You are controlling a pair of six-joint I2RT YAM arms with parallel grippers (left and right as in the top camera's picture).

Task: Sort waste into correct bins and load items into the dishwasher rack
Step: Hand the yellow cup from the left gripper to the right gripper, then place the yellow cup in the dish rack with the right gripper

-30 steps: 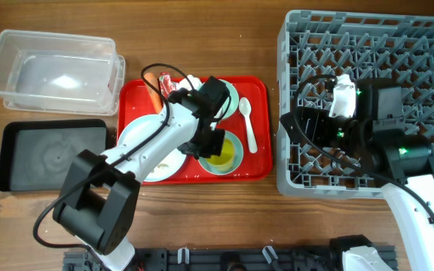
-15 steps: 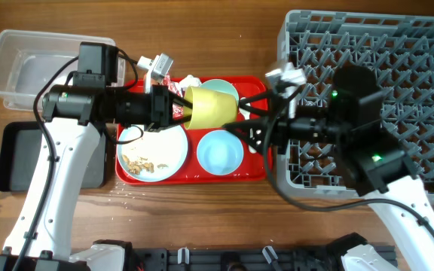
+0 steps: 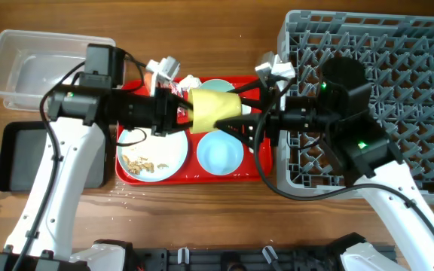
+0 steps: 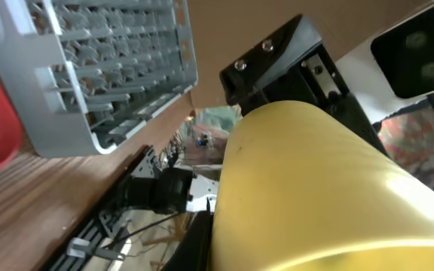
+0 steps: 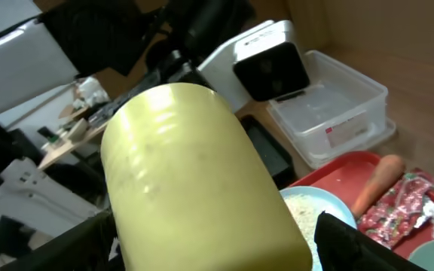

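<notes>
The yellow cup (image 3: 213, 109) hangs on its side above the red tray (image 3: 255, 164). My left gripper (image 3: 183, 111) is shut on its left end; one finger (image 4: 198, 241) shows against the cup (image 4: 315, 188). My right gripper (image 3: 238, 114) is open, its fingers on either side of the cup's right end (image 5: 194, 173). On the tray are a pale blue plate (image 3: 157, 150) with crumbs (image 3: 138, 162), a small pale blue bowl (image 3: 218, 153) and a mint-green bowl (image 3: 218, 86). The carrot (image 5: 375, 181), snack wrapper (image 5: 394, 207) and tissue (image 3: 190, 80) lie at the tray's back. The spoon is hidden.
The grey dishwasher rack (image 3: 398, 45) fills the right side, close to the tray's right edge. The clear tub (image 3: 51, 68) stands at the back left, with the black tray (image 3: 21, 150) in front of it. Both arms meet above the red tray.
My left gripper has lifted the yellow cup off the tray and carried it toward the back. My right gripper has come left from the rack and now straddles the cup.
</notes>
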